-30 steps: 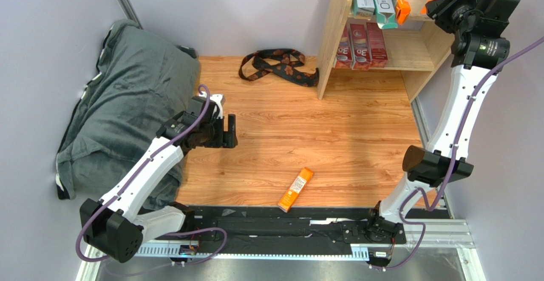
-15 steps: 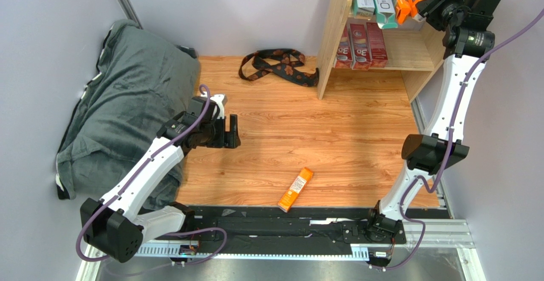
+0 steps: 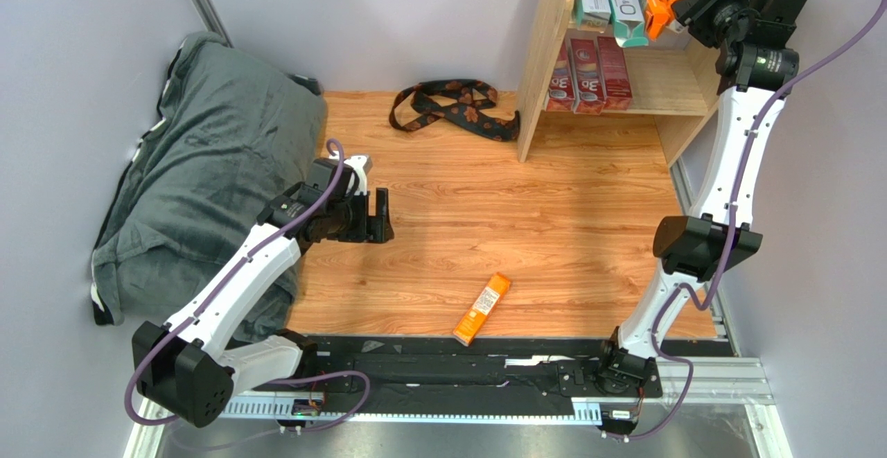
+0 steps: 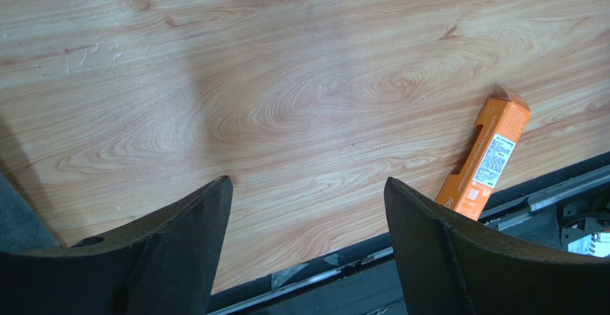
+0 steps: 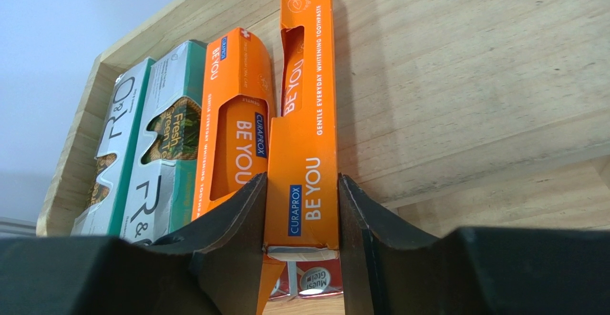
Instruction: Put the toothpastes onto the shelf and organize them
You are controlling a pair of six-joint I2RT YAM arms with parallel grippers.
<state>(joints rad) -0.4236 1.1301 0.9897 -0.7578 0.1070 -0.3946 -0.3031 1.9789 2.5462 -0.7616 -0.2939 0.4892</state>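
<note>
**Held carton could tip on release; one box left on the table**

Nearest us, a slim orange cardboard toothpaste box (image 3: pixel 482 309) lies flat on the wooden tabletop (image 3: pixel 541 209), just beside the black base rail (image 3: pixel 437 359). A sloppy approach could shove it onto that rail. The left gripper (image 4: pixel 306 186) hovers over bare wood, fingers wide, empty. Farthest, the right gripper (image 5: pixel 301 186) pinches a second orange carton (image 5: pixel 306 100) on its narrow edge over the light wooden shelf (image 5: pixel 465 79) top, beside a third orange box (image 5: pixel 236 122). We judge it may topple on release, or the retreating fingers may knock that neighbour.
</note>
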